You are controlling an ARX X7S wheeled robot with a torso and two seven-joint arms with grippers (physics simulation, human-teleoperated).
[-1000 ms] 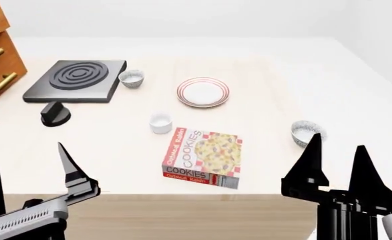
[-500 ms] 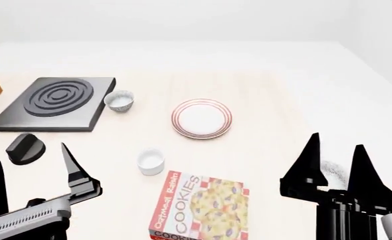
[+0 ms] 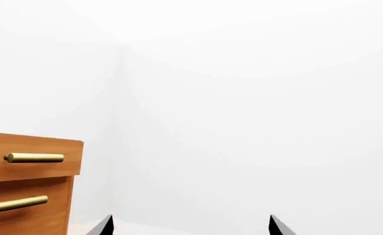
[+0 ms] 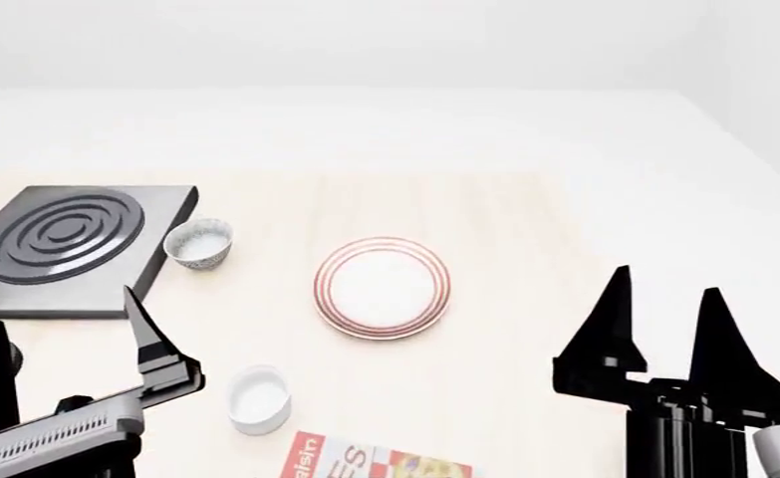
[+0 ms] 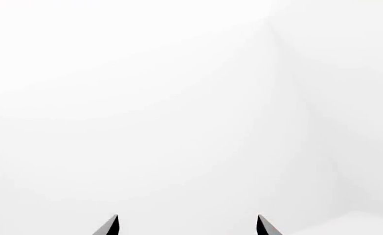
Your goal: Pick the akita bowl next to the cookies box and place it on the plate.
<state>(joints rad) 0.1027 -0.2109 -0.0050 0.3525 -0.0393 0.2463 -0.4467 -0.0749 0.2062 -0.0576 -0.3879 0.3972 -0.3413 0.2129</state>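
The akita bowl beside the cookies box [image 4: 370, 460] is out of every view — likely hidden behind the right tool [image 4: 658, 321]. Judging by its twin [image 4: 198, 242] near the stove [image 4: 60, 244], it should be light, rigid, smooth — pinch the rim. Both tools, left [image 4: 64, 339] included, stand wide and empty; the plate [image 4: 382, 287] waits mid-bench.

We see both arms raised at the lower edge of the head view, fingertips pointing upward. The left gripper [image 4: 64, 334] sits at the lower left, its two black tapered fingers [image 4: 146, 329] spread wide apart, with a ribbed grey body below them. The right gripper [image 4: 664, 334] sits at the lower right on a black cylindrical wrist, fingers likewise parted. Neither holds anything. In each wrist view only two separated black fingertips [image 3: 103, 226] [image 5: 109, 226] enter the frame edge.
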